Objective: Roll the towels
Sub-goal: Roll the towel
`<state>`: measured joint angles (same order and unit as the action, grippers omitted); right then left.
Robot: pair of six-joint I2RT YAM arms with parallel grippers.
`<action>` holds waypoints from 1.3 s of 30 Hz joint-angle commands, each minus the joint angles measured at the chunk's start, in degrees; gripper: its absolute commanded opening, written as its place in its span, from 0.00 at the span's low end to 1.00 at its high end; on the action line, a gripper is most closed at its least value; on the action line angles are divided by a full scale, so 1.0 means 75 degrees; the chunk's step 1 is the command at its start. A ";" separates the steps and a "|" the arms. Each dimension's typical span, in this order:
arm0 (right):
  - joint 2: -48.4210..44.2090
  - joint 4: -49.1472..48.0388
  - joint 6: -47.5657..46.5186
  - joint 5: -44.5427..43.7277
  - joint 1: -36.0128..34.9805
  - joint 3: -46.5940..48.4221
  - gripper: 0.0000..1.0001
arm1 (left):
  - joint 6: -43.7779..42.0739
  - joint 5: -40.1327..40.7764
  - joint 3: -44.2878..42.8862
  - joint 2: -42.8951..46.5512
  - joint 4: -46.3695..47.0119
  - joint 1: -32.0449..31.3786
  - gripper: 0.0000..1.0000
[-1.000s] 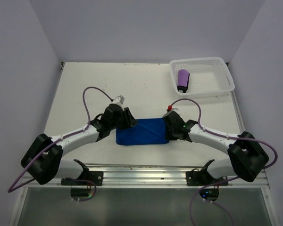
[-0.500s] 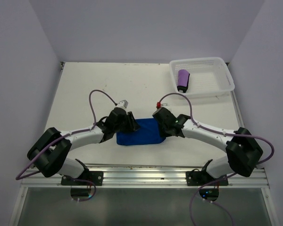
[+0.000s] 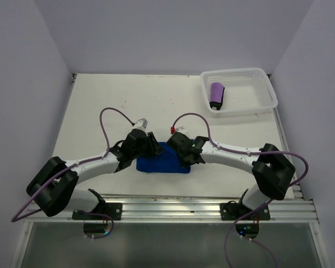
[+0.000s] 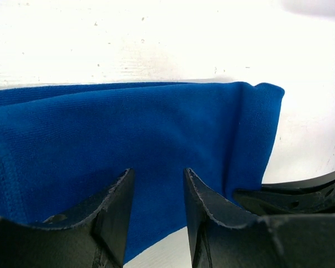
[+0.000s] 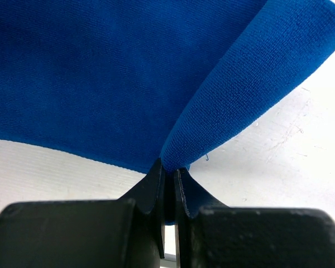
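The blue towel [image 3: 159, 163] lies on the table between my two arms, bunched shorter from its right side. My right gripper [image 3: 182, 157] is shut on the towel's right edge, which curls up as a fold [image 5: 251, 84] into the closed jaws [image 5: 168, 170]. My left gripper [image 3: 152, 146] stands open at the towel's left part, its fingers [image 4: 114, 195] apart over the blue cloth [image 4: 128, 123] with nothing pinched [image 4: 158, 174]. The purple towel [image 3: 216, 95] lies rolled inside the basket at the back right.
The white mesh basket [image 3: 240, 109] sits at the table's far right corner. The right arm's black fingers [image 4: 301, 195] show at the lower right of the left wrist view, close to my left gripper. A metal rail [image 3: 167, 202] runs along the near edge.
My right gripper has carried the blue towel's right edge leftward, folding it over so the towel looks shorter. The left arm shifted slightly and stays open.
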<state>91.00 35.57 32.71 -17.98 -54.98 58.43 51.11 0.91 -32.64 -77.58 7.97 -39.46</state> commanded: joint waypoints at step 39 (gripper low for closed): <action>0.0511 -0.2165 0.3443 0.2162 0.0768 -0.1100 0.53 | 0.0487 0.3593 0.2444 0.2576 0.1597 -0.3538 0.45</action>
<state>93.62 21.04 54.13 -4.34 -50.74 53.08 57.21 22.02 -10.83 -56.34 13.98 -63.57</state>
